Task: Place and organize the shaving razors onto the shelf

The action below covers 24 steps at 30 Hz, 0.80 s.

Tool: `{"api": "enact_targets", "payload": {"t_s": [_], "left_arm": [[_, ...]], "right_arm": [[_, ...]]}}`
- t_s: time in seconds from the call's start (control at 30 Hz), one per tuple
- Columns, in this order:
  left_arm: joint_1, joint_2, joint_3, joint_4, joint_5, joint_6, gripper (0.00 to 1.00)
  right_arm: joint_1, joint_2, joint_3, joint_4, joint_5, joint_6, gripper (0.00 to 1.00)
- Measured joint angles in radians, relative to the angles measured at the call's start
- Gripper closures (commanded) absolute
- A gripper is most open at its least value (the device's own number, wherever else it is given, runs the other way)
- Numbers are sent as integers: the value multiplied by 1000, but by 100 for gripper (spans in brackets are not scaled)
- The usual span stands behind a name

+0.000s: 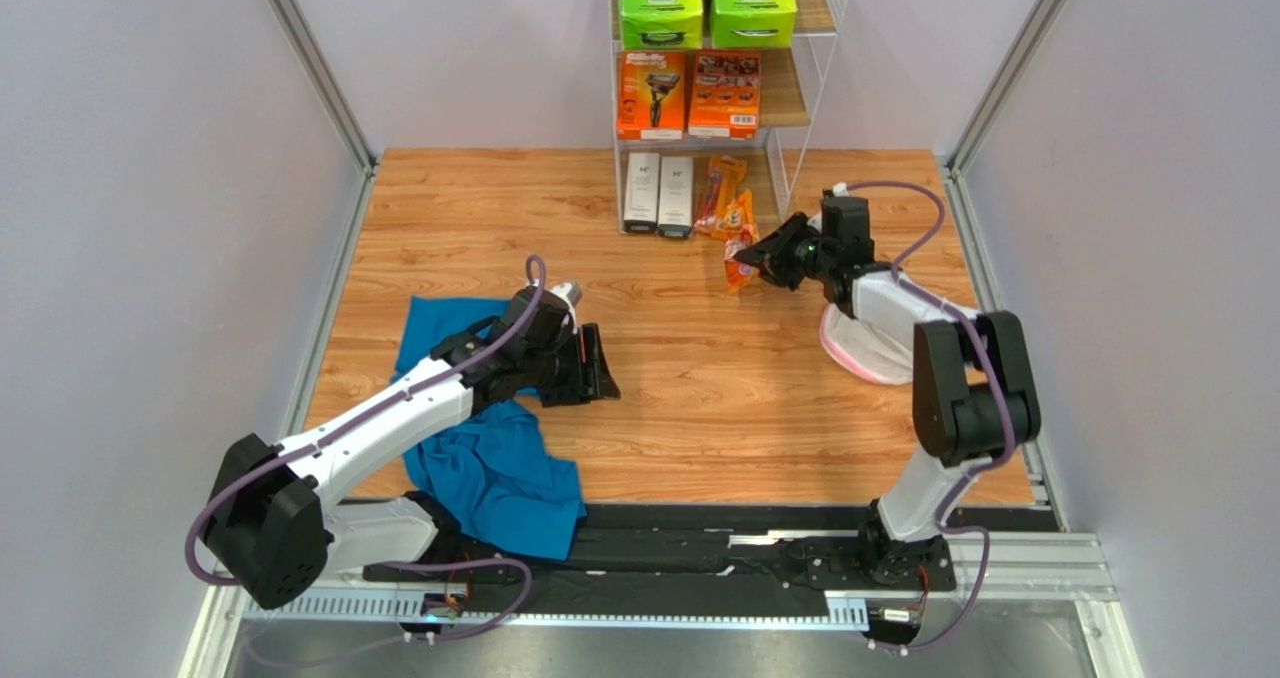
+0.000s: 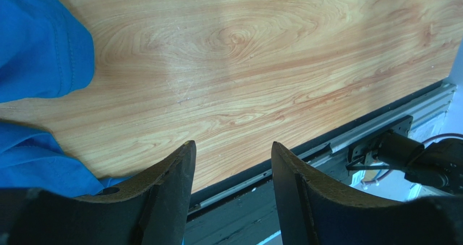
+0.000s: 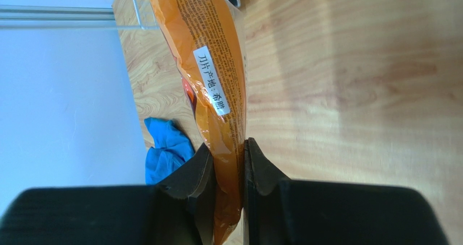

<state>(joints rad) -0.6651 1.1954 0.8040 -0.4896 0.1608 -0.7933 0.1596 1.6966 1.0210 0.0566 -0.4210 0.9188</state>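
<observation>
The right tool pinched an orange blister pack just in front of the shelf — jaws narrow on the pack's end. The left tool stood wide and empty over the tabletop, beside a blue cloth.

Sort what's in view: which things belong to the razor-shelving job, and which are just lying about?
Job: shelf, green-ended boxes, orange boxes, white boxes, held blister pack, other blister pack.
Lying about: blue cloth, mesh disc.
</observation>
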Motion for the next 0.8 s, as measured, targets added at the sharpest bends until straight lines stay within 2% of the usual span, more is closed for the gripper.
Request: {"api": "enact_targets", "payload": {"t_s": [0.3,0.57,0.8], "left_arm": [[0,-61,-48,5,15,6,39],[0,-82,-108,6,25,7,39],[0,-83,-136,8,48,7,41]], "right_arm": [[-57,277,285,-3,-71,5,100],[-88,415,476,-23,-67,24,100],[-90,496,542,-44,-22,61,94]]}}
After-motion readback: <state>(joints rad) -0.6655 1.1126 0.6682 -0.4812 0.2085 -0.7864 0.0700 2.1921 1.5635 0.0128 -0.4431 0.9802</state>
